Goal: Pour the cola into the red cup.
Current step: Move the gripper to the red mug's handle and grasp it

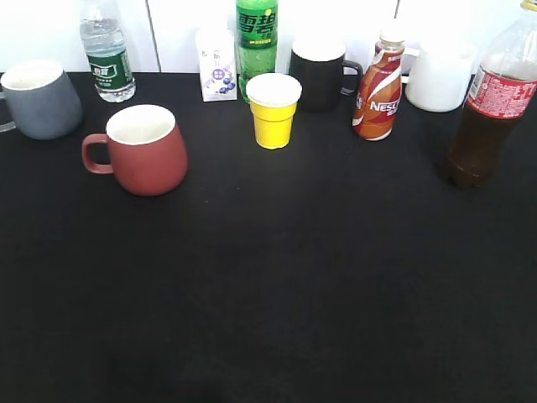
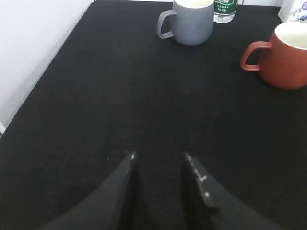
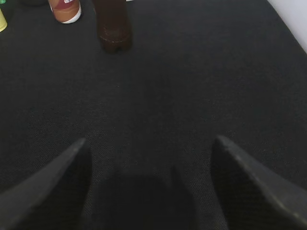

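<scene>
The cola bottle, clear with dark liquid and a red label, stands upright at the far right; its base shows in the right wrist view. The red cup stands upright at the left, handle pointing left, empty with a white inside; it also shows in the left wrist view. My left gripper hovers over bare cloth, well short of the red cup, jaws apart and empty. My right gripper is wide open and empty, well short of the cola. Neither gripper shows in the exterior view.
A grey mug, water bottle, small carton, green soda bottle, yellow cup, black mug, Nestle bottle and white mug line the back. The black cloth's left edge is near.
</scene>
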Available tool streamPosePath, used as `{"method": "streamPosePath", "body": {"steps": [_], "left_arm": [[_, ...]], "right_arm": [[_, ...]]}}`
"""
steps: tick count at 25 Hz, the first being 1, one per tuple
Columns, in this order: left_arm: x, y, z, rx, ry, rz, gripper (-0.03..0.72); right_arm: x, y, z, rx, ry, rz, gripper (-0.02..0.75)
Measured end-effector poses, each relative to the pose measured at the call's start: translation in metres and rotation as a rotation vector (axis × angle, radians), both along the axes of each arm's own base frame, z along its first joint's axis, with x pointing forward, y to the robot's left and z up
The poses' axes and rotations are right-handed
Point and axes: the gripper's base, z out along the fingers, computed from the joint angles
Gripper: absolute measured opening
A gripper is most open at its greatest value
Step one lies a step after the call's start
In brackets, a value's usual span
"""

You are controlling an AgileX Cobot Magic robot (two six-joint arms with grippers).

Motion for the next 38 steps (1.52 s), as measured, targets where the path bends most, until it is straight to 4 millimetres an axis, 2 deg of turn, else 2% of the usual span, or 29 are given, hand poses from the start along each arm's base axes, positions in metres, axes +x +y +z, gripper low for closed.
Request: {"method": "streamPosePath", "body": {"steps": [12,13,14,16,17,18,19,20,21,23,24,25,27,30,33,38], "left_arm": [[0.0,0.0,0.0,0.0,0.0,0.0,0.237],[0.0,0.0,0.001,0.001,-0.011,0.0,0.26],[0.0,0.0,0.01,0.007,-0.065,-0.002,0.321],[0.016,0.001,0.039,0.024,-0.198,-0.01,0.508],[0.031,0.002,0.051,0.037,-0.223,-0.017,0.561],[0.047,0.002,0.064,0.035,-0.277,-0.028,0.577],[0.073,0.002,0.082,0.017,-0.375,-0.046,0.584],[0.082,0.002,0.087,0.01,-0.407,-0.05,0.585],[0.105,0.003,0.092,0.009,-0.45,-0.05,0.585],[0.133,0.005,0.088,0.002,-0.435,-0.057,0.585],[0.14,0.004,0.086,-0.001,-0.432,-0.065,0.585],[0.156,-0.002,0.074,-0.017,-0.42,-0.108,0.585],[0.168,-0.013,0.049,-0.056,-0.397,-0.165,0.585],[0.171,-0.027,0.0,-0.068,-0.338,-0.241,0.585],[0.183,-0.037,-0.049,-0.066,-0.175,-0.281,0.585],[0.219,-0.047,-0.089,-0.04,-0.151,-0.291,0.585]], "right_arm": [[0.0,0.0,0.0,0.0,0.0,0.0,0.585],[0.0,0.0,0.0,0.0,0.0,0.0,0.585],[0.0,0.0,0.0,0.0,0.0,0.0,0.585],[0.0,0.0,0.0,0.0,0.0,0.0,0.585],[0.0,0.0,0.0,0.0,0.0,0.0,0.585],[0.0,0.0,0.0,0.0,0.0,0.0,0.585],[0.0,0.0,0.0,0.0,0.0,0.0,0.585],[0.0,0.0,0.0,0.0,0.0,0.0,0.585],[0.0,0.0,0.0,0.0,0.0,0.0,0.585],[0.0,0.0,0.0,0.0,0.0,0.0,0.585],[0.0,0.0,0.0,0.0,0.0,0.0,0.585],[0.0,0.0,0.0,0.0,0.0,0.0,0.585],[0.0,0.0,0.0,0.0,0.0,0.0,0.585],[0.0,0.0,0.0,0.0,0.0,0.0,0.585],[0.0,0.0,0.0,0.0,0.0,0.0,0.585],[0.0,0.0,0.0,0.0,0.0,0.0,0.585]]}}
